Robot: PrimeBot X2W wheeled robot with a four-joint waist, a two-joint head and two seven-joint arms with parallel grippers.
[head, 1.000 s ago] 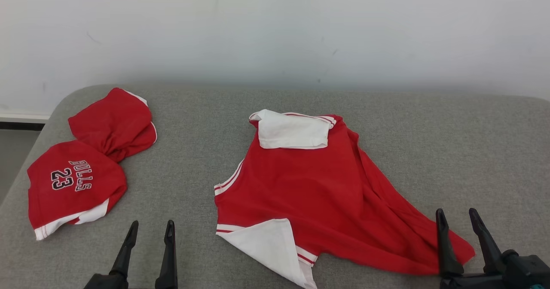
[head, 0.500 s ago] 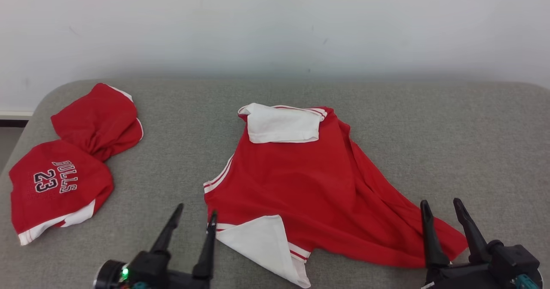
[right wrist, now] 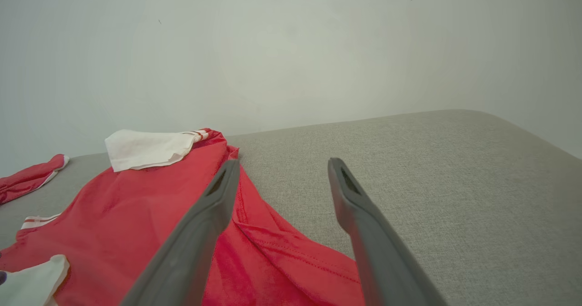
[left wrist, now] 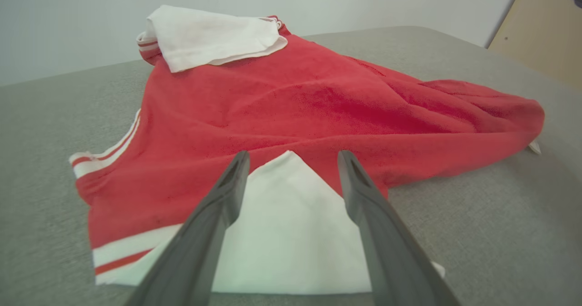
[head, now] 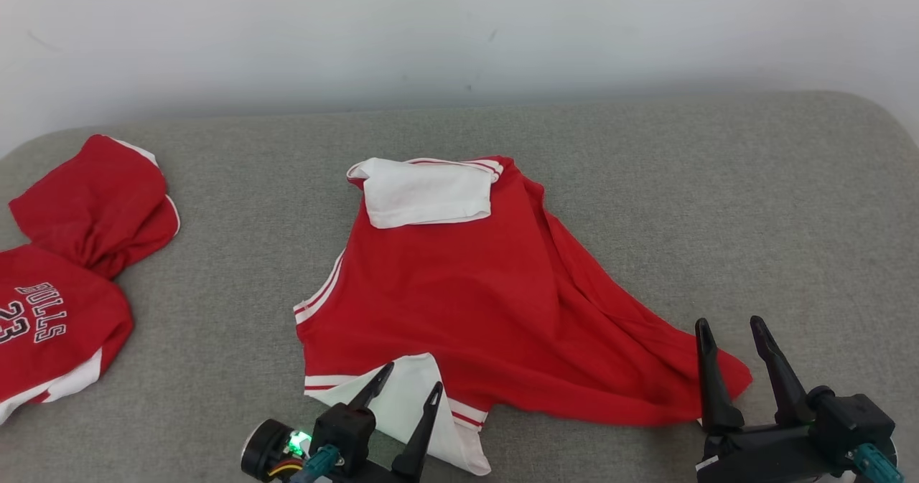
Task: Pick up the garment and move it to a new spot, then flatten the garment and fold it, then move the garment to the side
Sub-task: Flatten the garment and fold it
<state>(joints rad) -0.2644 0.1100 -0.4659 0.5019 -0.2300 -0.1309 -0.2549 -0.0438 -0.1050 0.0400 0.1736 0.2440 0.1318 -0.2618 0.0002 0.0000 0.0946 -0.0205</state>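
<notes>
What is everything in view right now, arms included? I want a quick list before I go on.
spread garment: one, red with white striped trim, middle of the surface, two corners turned back showing white lining
bunched garment: one, red with white trim and "BULLS 23" lettering, far left of the surface, apart from the first
padded surface: one, grey, under both garments
wall: one, white, behind the surface
panel: one, tan, upper right of the left wrist view
left gripper: one, dark, open, at the spread garment's near white corner
right gripper: one, dark, open, by the spread garment's right tip
</notes>
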